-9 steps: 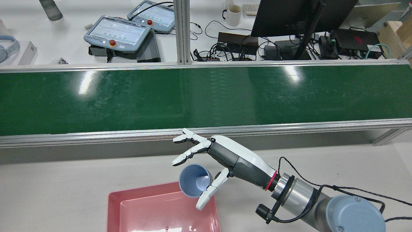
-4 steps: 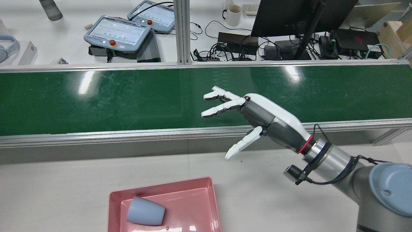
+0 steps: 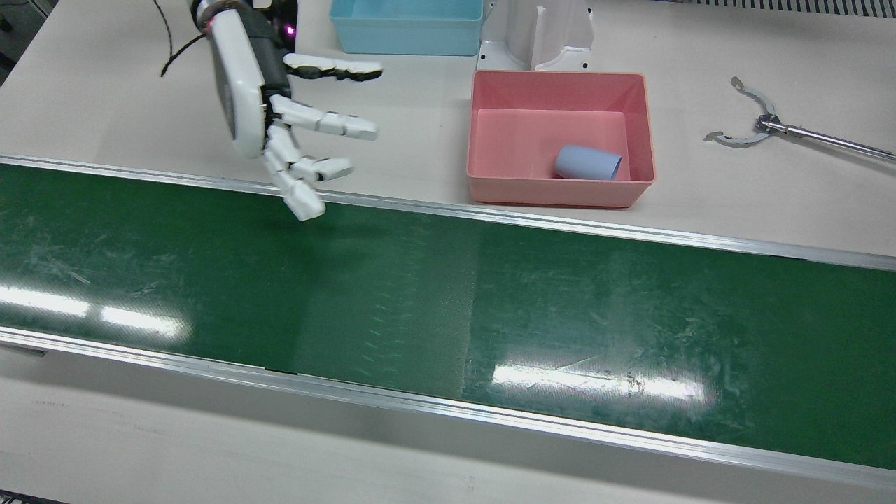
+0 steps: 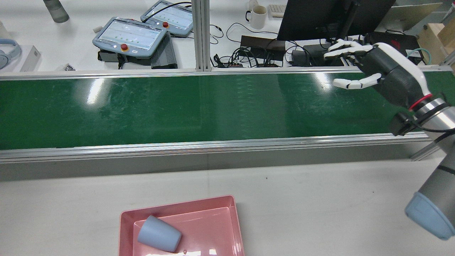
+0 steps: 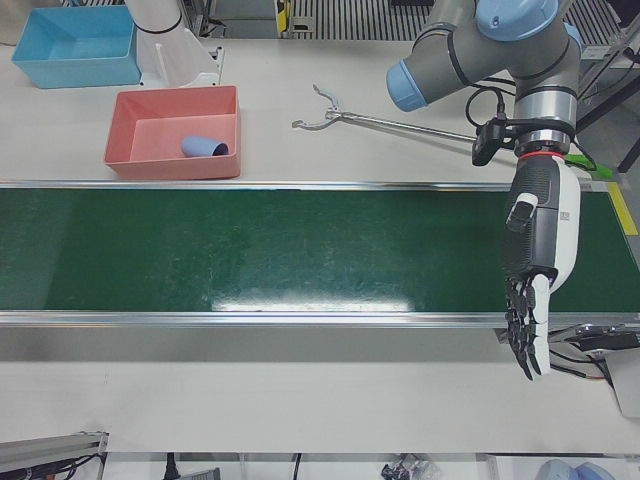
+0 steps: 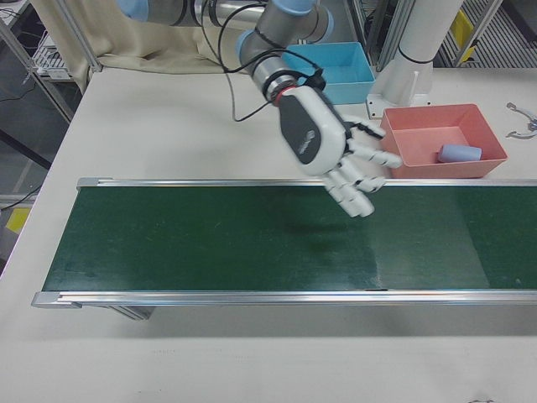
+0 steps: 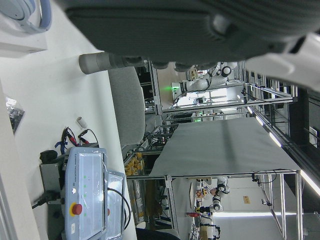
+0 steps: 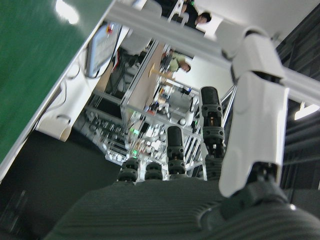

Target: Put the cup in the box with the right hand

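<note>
The grey-blue cup lies on its side inside the pink box, near the box's belt-side wall. From behind, the cup rests in the left part of the box. My right hand is open and holds nothing. It hovers at the belt's near edge, well apart from the box, and shows at the far right of the rear view. My left hand hangs over the belt's other end with fingers pointing level across it, open and apart from everything.
The green conveyor belt runs across the table. A blue box and a white pedestal stand behind the pink box. Metal tongs lie on the table beside it. Teach pendants and cables sit beyond the belt.
One second ago my right hand held the cup over the box's corner. The cup dropped into the box and lies on its side. The hand rose and swung right, across the belt.
</note>
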Controlling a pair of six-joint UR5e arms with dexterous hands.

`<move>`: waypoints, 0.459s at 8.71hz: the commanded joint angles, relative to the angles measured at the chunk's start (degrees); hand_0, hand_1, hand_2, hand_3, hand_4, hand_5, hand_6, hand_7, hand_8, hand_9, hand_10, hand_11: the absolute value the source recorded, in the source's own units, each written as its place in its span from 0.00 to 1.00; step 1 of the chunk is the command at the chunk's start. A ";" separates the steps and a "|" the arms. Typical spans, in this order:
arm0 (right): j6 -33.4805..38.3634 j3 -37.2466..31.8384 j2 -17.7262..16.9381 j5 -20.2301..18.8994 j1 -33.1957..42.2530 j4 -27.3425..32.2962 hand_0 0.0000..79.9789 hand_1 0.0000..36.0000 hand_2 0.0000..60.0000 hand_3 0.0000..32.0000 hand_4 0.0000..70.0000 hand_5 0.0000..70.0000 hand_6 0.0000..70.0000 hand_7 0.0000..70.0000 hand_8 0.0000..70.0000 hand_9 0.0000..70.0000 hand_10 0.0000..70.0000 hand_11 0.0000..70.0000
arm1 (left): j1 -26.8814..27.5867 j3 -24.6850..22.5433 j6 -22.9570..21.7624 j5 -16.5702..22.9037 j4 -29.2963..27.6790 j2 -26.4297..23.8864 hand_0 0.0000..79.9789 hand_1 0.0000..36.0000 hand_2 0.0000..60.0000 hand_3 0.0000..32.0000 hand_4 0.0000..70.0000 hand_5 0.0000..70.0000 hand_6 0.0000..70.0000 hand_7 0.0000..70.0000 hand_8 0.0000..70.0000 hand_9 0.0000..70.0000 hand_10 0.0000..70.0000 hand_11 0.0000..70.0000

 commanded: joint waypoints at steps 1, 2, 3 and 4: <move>3.86 -22.48 -0.73 -1.57 15.62 14.85 0.70 0.42 0.00 0.00 0.31 0.09 0.07 0.20 0.01 0.04 0.05 0.11 | 0.00 0.00 0.06 0.00 0.00 -0.02 0.00 0.00 0.00 0.00 0.00 0.00 0.00 0.00 0.00 0.00 0.00 0.00; 4.64 -29.08 -0.38 -1.66 17.14 20.13 0.70 0.39 0.00 0.00 0.34 0.09 0.07 0.21 0.01 0.05 0.06 0.11 | 0.00 0.00 -0.03 0.00 0.00 -0.02 0.00 0.00 0.00 0.00 0.00 0.00 0.00 0.00 0.00 0.00 0.00 0.00; 5.52 -32.98 0.67 -1.66 17.76 23.14 0.70 0.37 0.00 0.00 0.34 0.08 0.07 0.20 0.01 0.04 0.06 0.12 | 0.00 0.00 -0.03 0.00 0.00 -0.02 0.00 0.00 0.00 0.00 0.00 0.00 0.00 0.00 0.00 0.00 0.00 0.00; 5.44 -33.28 1.55 -1.66 17.77 23.17 0.70 0.34 0.00 0.00 0.35 0.08 0.08 0.22 0.02 0.06 0.08 0.14 | 0.00 0.00 0.05 0.00 0.00 -0.02 0.00 0.00 0.00 0.00 0.00 0.00 0.00 0.00 0.00 0.00 0.00 0.00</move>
